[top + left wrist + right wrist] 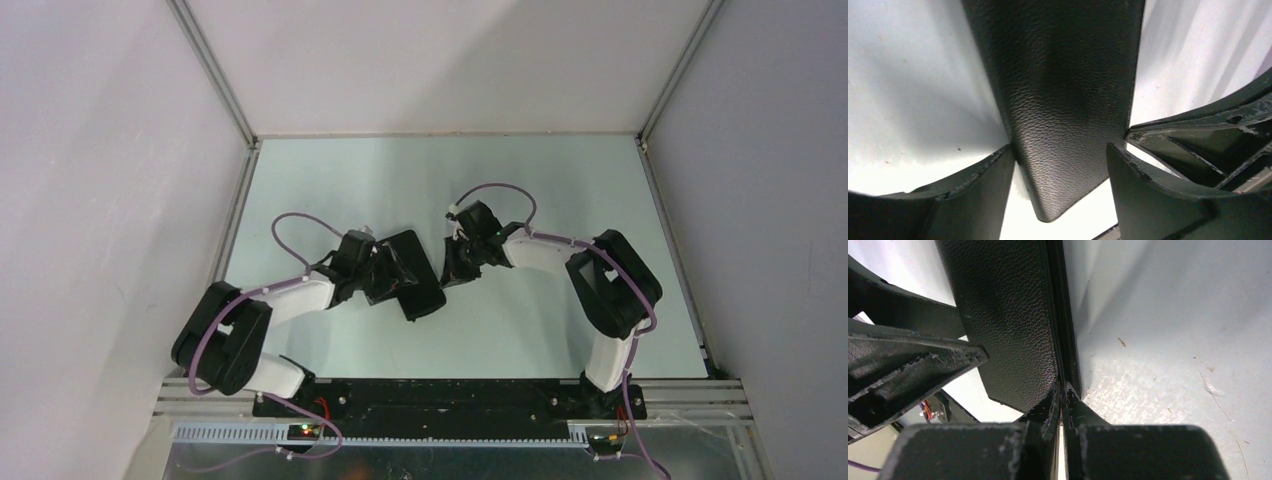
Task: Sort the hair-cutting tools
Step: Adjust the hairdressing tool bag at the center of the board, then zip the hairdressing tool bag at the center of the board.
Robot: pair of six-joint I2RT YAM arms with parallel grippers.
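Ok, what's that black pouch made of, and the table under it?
Black pouch: looks like leather or faux leather, matte with a fine pebbled grain; I can't tell which. Table: smooth, pale, hard surface with a soft sheen and a few scuffs, possibly painted metal or laminate.

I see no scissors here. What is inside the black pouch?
Only the grained outside of the black pouch shows; its inside is covered. No scissors appear in any view.

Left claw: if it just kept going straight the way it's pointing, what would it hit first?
The black pouch. It sits right between the left claw's two fingers and fills the gap, so any push forward meets it at once. Beyond it lies the pale table, though how far behind is hard to judge.
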